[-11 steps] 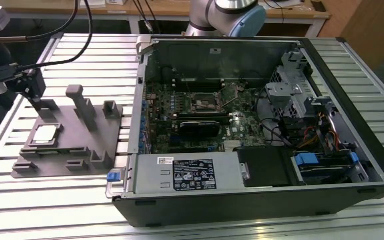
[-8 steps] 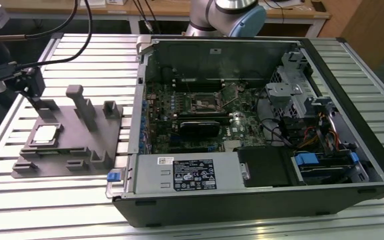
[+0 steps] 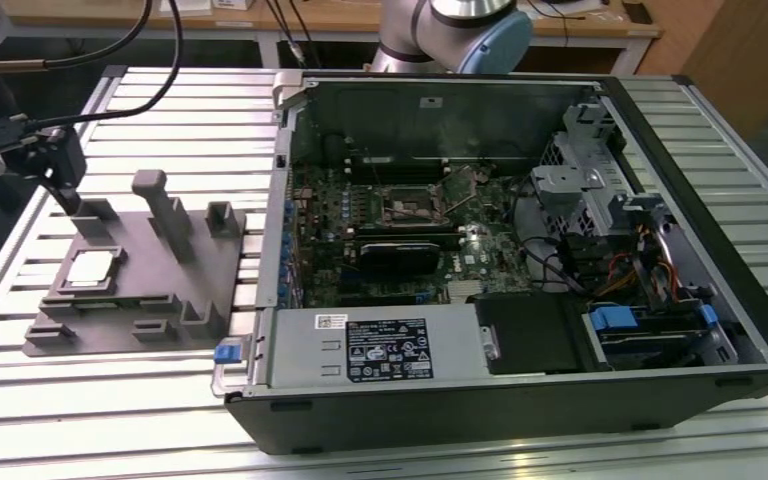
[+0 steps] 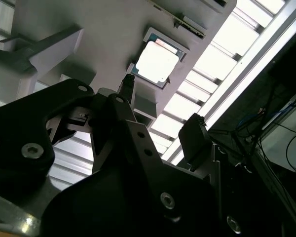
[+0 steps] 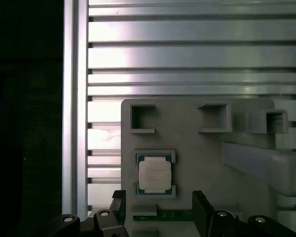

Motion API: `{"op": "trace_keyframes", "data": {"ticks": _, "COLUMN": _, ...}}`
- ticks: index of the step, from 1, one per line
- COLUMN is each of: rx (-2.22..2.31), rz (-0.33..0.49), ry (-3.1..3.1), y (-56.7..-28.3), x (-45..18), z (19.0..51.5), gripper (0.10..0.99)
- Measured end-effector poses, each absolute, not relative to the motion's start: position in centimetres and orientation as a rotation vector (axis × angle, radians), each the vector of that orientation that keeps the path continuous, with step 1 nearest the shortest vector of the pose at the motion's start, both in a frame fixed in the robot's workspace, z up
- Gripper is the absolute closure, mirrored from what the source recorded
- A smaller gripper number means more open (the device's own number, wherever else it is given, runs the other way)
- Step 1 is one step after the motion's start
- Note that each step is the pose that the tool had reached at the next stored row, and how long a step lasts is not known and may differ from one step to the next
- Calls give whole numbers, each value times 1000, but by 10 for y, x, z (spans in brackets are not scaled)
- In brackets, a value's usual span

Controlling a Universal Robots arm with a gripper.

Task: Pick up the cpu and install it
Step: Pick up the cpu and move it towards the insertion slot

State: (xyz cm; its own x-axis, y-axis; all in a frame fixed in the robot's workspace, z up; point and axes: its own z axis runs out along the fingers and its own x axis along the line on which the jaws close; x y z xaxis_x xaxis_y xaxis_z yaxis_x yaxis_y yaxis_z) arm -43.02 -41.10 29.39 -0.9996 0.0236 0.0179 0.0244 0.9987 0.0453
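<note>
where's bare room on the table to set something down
Free: table slats nearest the exterior camera, bordering tray and case; also the strip beyond the tray. Crowded: the tray, with posts, cpu and the open gripper over it.

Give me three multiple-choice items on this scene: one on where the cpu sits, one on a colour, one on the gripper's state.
1. Where is the cpu? A. in the motherboard socket B. in the fixture tray C. on the table slats
2. What colour is the fixture tray? A. grey B. red C. blue
3. How is the gripper? A. shut on the cpu B. open, empty C. shut on a cable
Answers: 1 B, it lies in a tray recess; 2 A, grey plastic; 3 B, fingers apart with nothing between them.
</note>
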Motion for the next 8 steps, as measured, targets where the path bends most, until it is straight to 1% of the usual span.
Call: {"op": "trace_keyframes", "data": {"ticks": 8, "rx": -38, "rz": -71, "ry": -3123, "y": -411, "x": -430, "z": 294, "gripper": 439}}
